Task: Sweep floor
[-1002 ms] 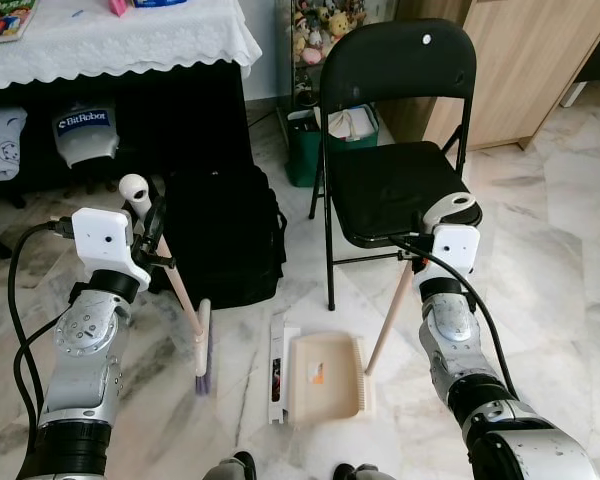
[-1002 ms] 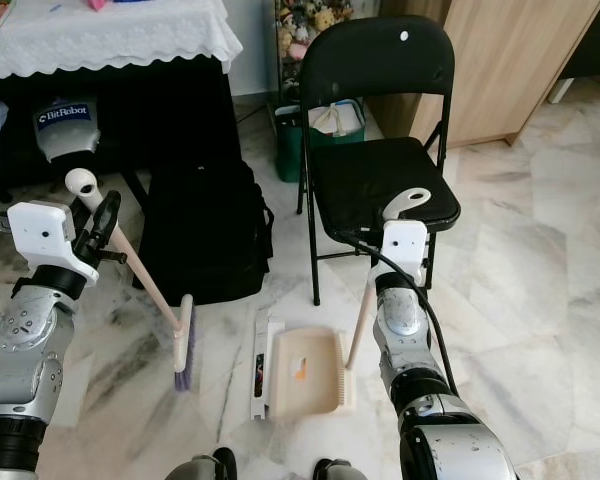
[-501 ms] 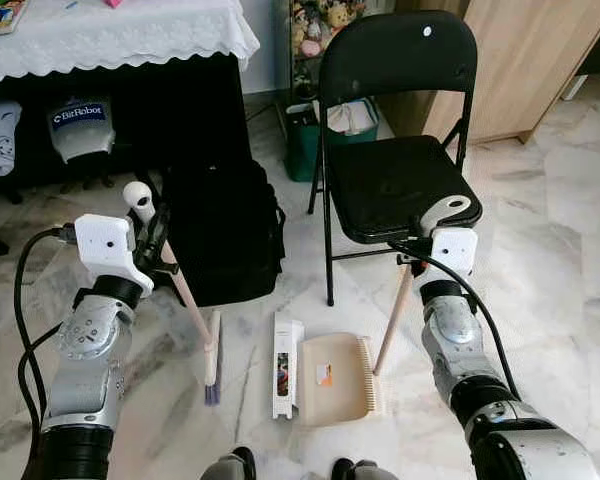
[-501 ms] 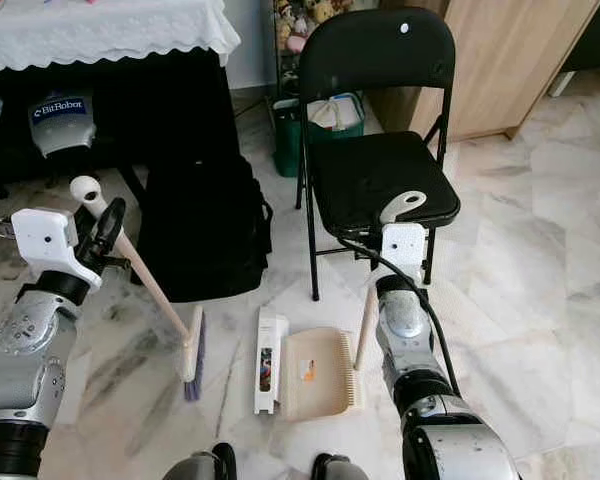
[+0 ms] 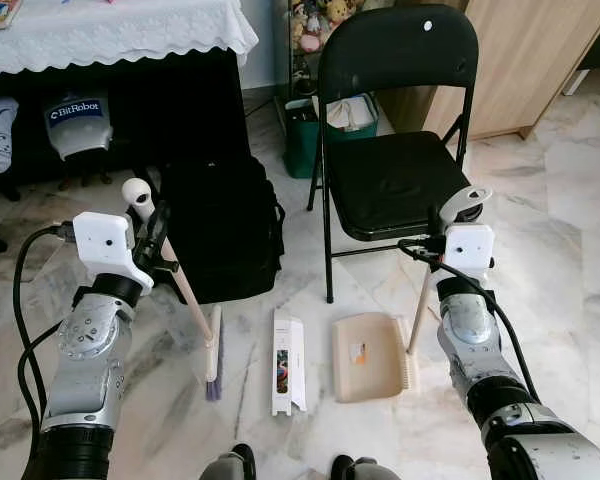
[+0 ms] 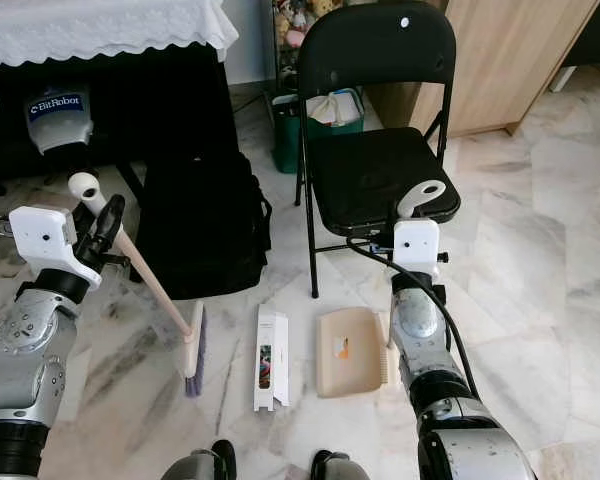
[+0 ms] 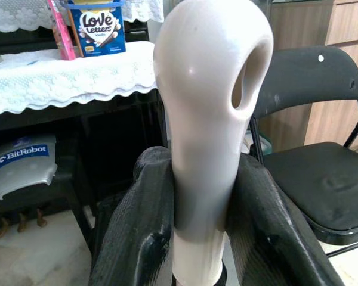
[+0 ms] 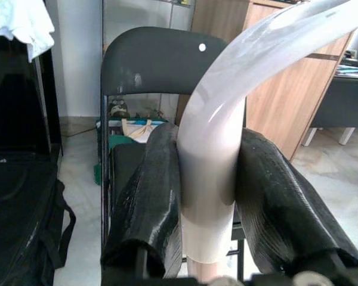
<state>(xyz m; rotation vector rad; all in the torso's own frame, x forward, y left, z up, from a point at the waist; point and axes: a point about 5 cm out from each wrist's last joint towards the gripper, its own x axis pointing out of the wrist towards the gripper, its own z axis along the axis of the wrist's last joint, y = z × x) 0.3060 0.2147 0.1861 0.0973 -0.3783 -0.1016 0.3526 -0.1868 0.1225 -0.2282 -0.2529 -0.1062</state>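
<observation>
My left gripper (image 5: 152,232) is shut on the beige handle of a broom (image 5: 190,292); the handle (image 7: 198,119) sits tight between both black fingers (image 7: 140,226). The broom slants down to its purple-bristled head (image 5: 213,354) on the marble floor. My right gripper (image 5: 438,222) is shut on the upright handle (image 8: 210,173) of a beige dustpan (image 5: 368,356), which lies flat on the floor in front of the chair. A white flat box (image 5: 283,348) lies on the floor between the broom head and the dustpan, apart from both.
A black folding chair (image 5: 395,150) stands just beyond the dustpan. A black bag (image 5: 225,230) sits behind the broom, in front of a table with a white lace cloth (image 5: 110,35). A green bin (image 5: 305,140) and a wooden cabinet (image 5: 520,60) stand further back. My feet (image 5: 290,468) are at the bottom edge.
My right arm has shifted the dustpan to the right, away from the white box it lay against. The broom and left arm have barely moved.
</observation>
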